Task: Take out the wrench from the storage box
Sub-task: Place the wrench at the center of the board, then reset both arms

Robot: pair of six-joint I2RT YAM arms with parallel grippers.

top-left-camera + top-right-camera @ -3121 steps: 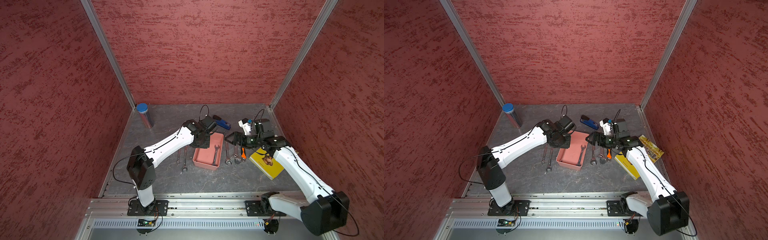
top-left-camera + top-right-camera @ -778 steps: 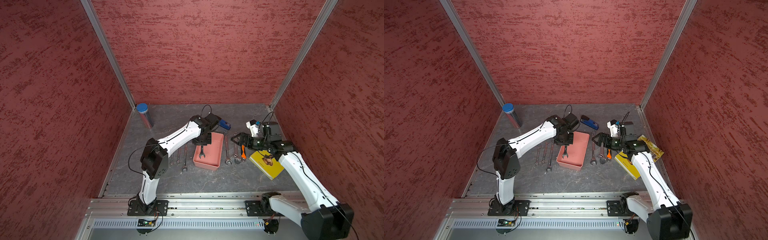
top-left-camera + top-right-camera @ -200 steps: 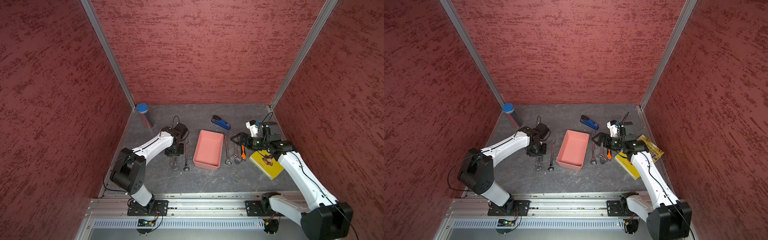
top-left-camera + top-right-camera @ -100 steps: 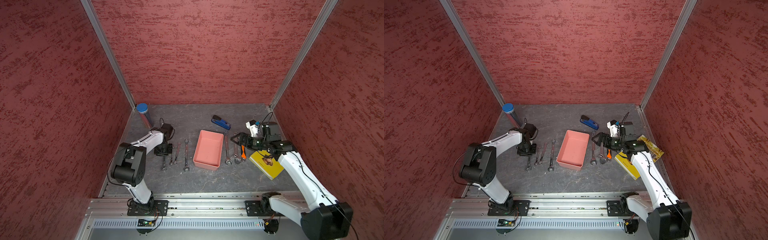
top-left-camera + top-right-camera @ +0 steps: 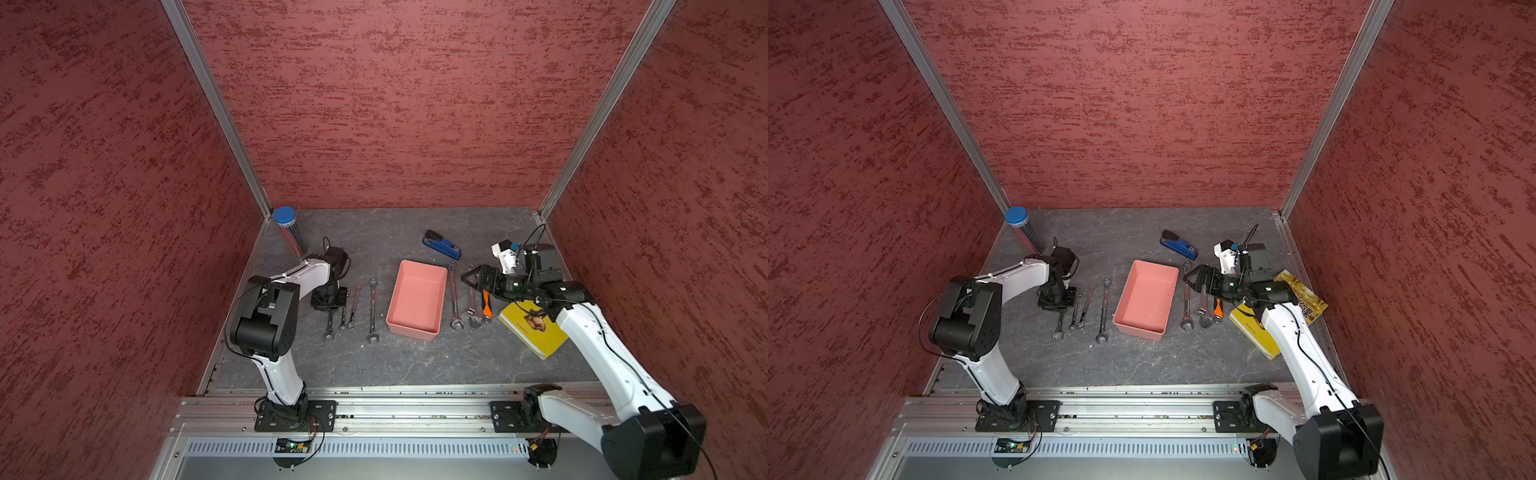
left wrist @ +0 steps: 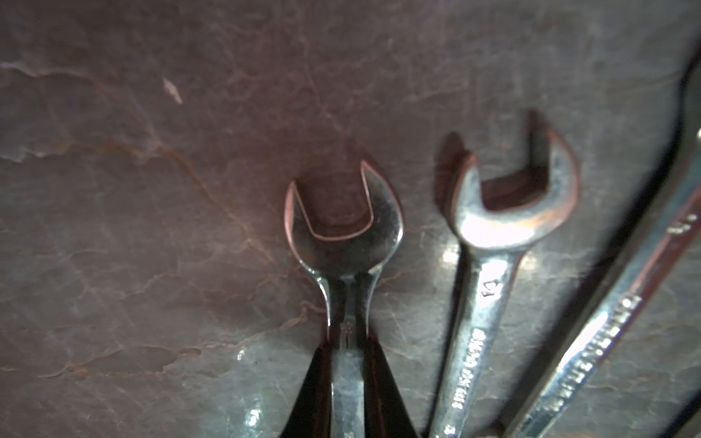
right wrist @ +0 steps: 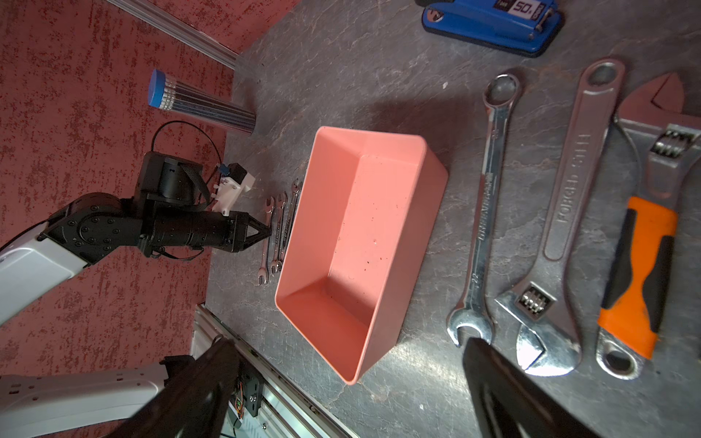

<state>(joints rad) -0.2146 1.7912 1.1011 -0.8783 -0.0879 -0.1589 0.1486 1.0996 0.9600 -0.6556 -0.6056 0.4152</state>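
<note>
White arms (image 5: 598, 345), black joints (image 5: 262, 332) (looped cables (image 7: 178, 122))

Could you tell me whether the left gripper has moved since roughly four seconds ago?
Yes. The left gripper was over the storage box then; it now sits well to the box's left, shut on a wrench.

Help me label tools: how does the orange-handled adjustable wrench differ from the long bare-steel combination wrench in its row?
The orange-handled adjustable wrench has an orange-and-black grip; the long bare-steel combination wrench is all metal. The adjustable one has a thumbwheel jaw; the combination one, a fixed open end and ring. Their open ends point opposite ways. Both lie flat on the grey table.
</note>
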